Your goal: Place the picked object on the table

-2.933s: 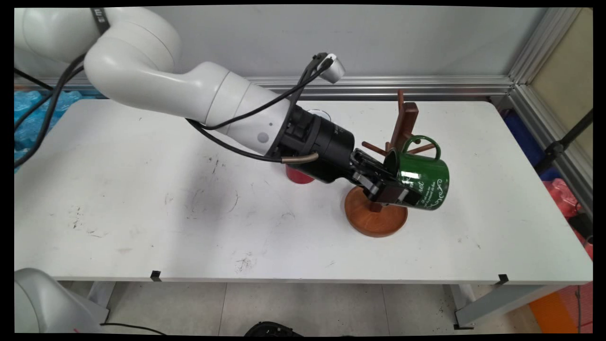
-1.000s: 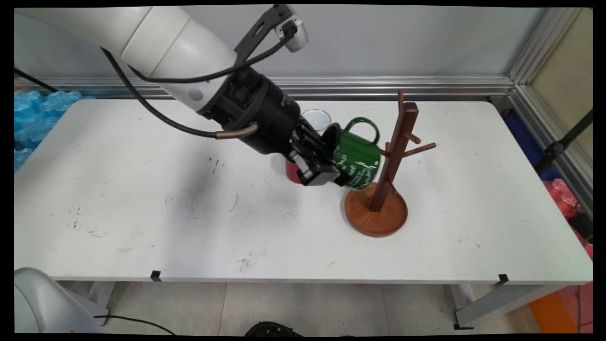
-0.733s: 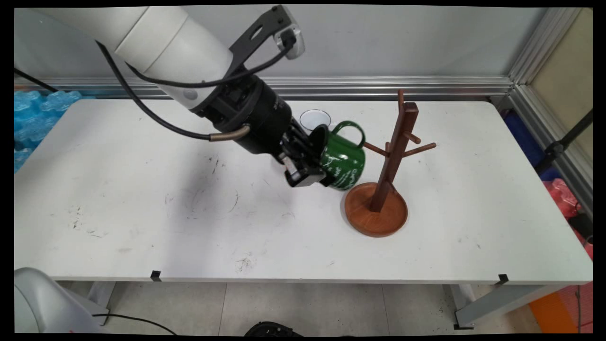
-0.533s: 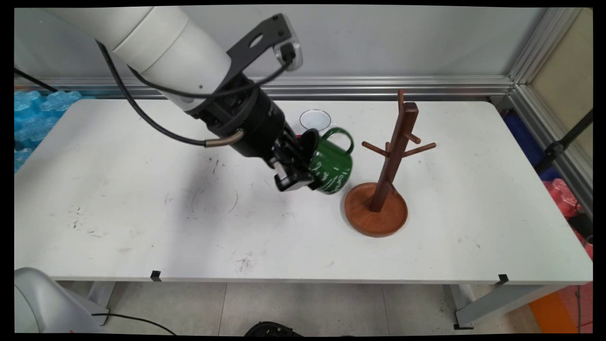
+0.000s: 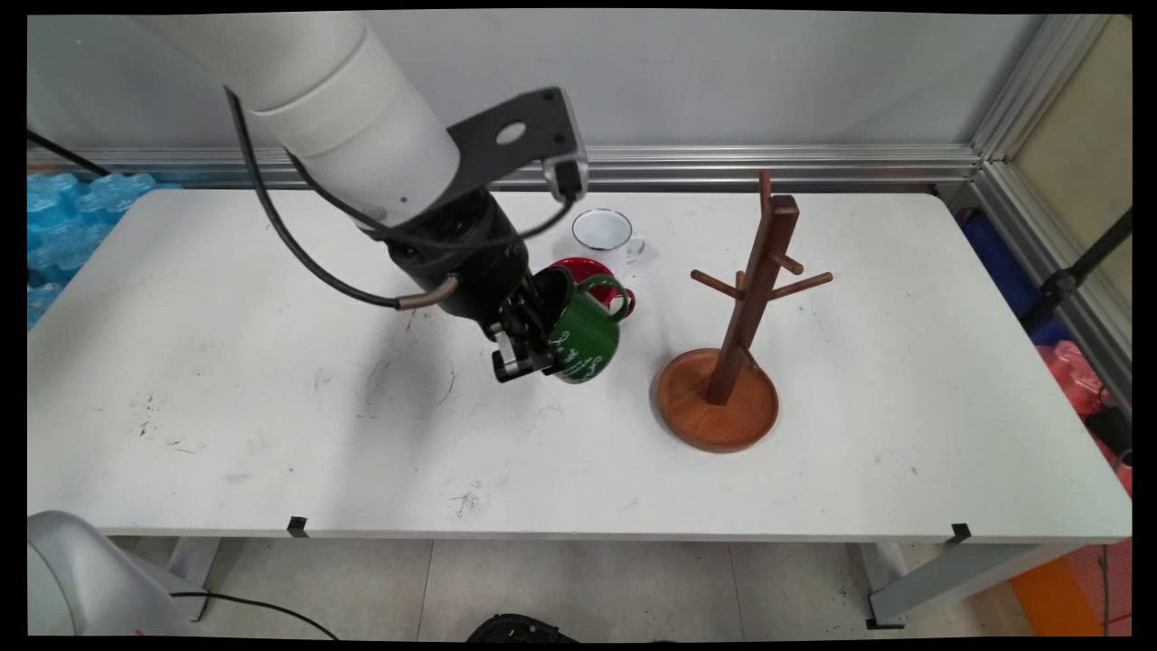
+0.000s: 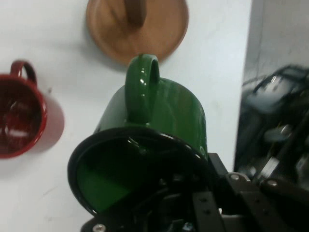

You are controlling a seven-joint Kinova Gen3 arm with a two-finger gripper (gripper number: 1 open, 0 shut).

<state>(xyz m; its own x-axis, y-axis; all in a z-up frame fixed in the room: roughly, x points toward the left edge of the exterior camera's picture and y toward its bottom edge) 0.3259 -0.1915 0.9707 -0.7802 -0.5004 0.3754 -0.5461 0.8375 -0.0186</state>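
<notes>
**A:** Fingers [image 5: 517,360] of the gripper [image 5: 529,348] are clamped on the rim of the green mug [image 5: 586,336], 1 finger inside the mouth and 1 outside on the wall. Where is the mug exactly?

**B:** It hangs tilted above the table [image 5: 271,434], a little left of the centre of the main view, its handle pointing to the upper right. Behind it stands the red mug [image 5: 587,270], and the white cup [image 5: 603,230] is further up. The wooden mug tree [image 5: 730,362] stands apart on the right, with no mug on it.

**A:** How will it handle?

**B:** I judge it stiff, glossy and slippery, probably enamel, so the rim grip can slide.

**A:** And the arm?

**B:** It comes from the upper left and slopes down to the right, wrist bent downward.
</notes>
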